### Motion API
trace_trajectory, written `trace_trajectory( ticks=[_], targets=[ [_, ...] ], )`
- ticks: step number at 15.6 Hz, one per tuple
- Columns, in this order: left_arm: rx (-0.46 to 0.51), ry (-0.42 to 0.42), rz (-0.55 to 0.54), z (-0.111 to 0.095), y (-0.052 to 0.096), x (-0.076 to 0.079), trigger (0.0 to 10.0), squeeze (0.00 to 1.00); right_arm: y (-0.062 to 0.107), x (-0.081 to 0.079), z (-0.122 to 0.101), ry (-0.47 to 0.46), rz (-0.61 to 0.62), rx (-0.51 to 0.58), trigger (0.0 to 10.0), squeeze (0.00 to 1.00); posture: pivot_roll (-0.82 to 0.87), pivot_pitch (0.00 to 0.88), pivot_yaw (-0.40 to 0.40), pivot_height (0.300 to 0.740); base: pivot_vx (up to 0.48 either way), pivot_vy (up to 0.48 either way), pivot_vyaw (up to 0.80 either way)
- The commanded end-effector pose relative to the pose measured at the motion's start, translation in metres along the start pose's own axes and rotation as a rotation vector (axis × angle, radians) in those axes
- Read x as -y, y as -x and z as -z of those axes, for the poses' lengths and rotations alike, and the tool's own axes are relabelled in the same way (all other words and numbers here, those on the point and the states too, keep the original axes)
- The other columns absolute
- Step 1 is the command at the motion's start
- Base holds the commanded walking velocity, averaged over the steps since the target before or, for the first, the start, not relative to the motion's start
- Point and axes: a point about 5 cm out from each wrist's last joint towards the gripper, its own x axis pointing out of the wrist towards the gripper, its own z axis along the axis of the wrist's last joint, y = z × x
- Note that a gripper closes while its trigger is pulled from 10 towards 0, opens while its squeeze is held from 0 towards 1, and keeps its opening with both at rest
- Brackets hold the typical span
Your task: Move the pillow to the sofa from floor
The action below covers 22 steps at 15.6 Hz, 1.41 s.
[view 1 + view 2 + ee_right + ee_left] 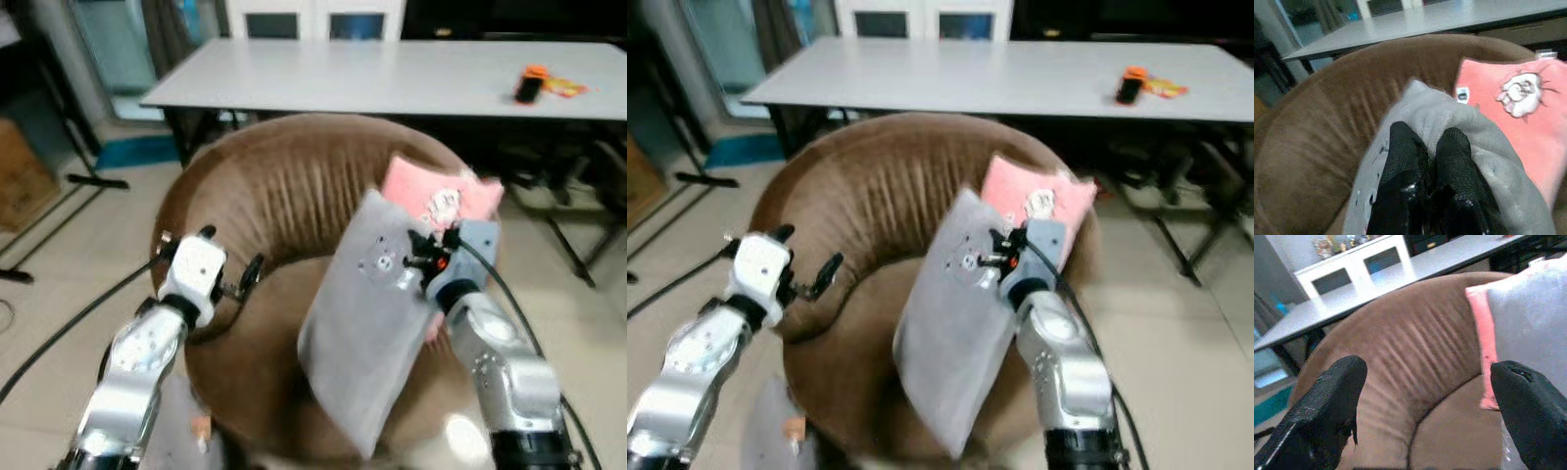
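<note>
Grey pillow [367, 323] hung tilted over the seat of the brown round sofa [265, 186], pinched near its upper edge between the closed fingers of our right gripper [1429, 152]. Behind it a pink pillow [1518, 112] bearing a white cartoon figure leaned against the sofa's backrest. Our left gripper [1425, 396] hovered with fingers spread wide over the sofa's left side, holding nothing. Beyond the sofa stood a long white table [392, 78].

Soft, even indoor light, fairly dim. All views are slightly blurred. The white table [392, 78] top glares pale, and a bright spot shines on the floor [460, 436]. Both wrist views' black fingers [1327, 411] are fairly sharp.
</note>
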Motion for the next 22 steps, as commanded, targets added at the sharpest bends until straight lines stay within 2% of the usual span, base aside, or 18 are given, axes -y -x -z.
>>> trace_trajectory(
  ticks=[1, 8, 10, 12, 14, 16, 19, 21, 22],
  targets=[
    [0.006, -0.004, 0.0, -0.002, 0.0, -0.002, 10.0, 0.0, -0.001, -0.004, -0.013, -0.002, -0.027, 0.049, 10.0, 0.0, -0.03, 0.0, 0.028, 0.74, 0.0, 0.0, 0.0],
    [-0.014, -0.026, 0.008, -0.001, 0.0, -0.004, 10.0, 0.0, -0.004, -0.013, -0.015, 0.005, -0.097, 0.052, 10.0, 0.0, -0.02, 0.0, 0.026, 0.74, 0.0, 0.0, 0.0],
    [-0.03, -0.043, 0.047, 0.001, 0.001, -0.003, 10.0, 0.0, -0.012, -0.023, -0.023, 0.011, -0.153, 0.07, 10.0, 0.0, -0.02, 0.0, 0.029, 0.74, 0.0, 0.0, 0.0],
    [-0.044, -0.054, 0.096, 0.003, 0.003, -0.001, 10.0, 0.0, -0.019, -0.032, -0.031, -0.021, -0.201, 0.085, 10.0, 0.0, -0.02, 0.0, 0.029, 0.74, 0.0, 0.0, 0.0],
    [-0.064, -0.072, 0.144, 0.006, 0.005, 0.0, 10.0, 0.0, -0.03, -0.044, -0.038, -0.081, -0.262, 0.093, 10.0, 0.0, -0.02, 0.0, 0.03, 0.74, 0.0, 0.0, 0.0],
    [-0.074, -0.08, 0.165, 0.006, 0.007, 0.001, 10.0, 0.0, -0.044, -0.048, -0.042, -0.175, -0.275, 0.089, 10.0, 0.0, -0.01, 0.0, 0.026, 0.74, 0.0, 0.0, 0.0],
    [-0.093, -0.088, 0.188, 0.007, 0.016, 0.0, 10.0, 0.0, -0.062, -0.051, -0.048, -0.255, -0.288, 0.079, 10.0, 0.0, 0.01, 0.0, 0.021, 0.74, 0.0, 0.0, 0.0],
    [-0.114, -0.094, 0.203, 0.008, 0.024, -0.001, 10.0, 0.0, -0.073, -0.054, -0.051, -0.297, -0.302, 0.074, 10.0, 0.0, 0.03, 0.0, 0.023, 0.74, 0.0, 0.0, 0.0],
    [-0.127, -0.102, 0.226, 0.007, 0.033, -0.001, 10.0, 0.0, -0.082, -0.054, -0.055, -0.345, -0.298, 0.085, 10.0, 0.0, 0.05, 0.0, 0.026, 0.74, 0.0, 0.0, 0.0]
  ],
)
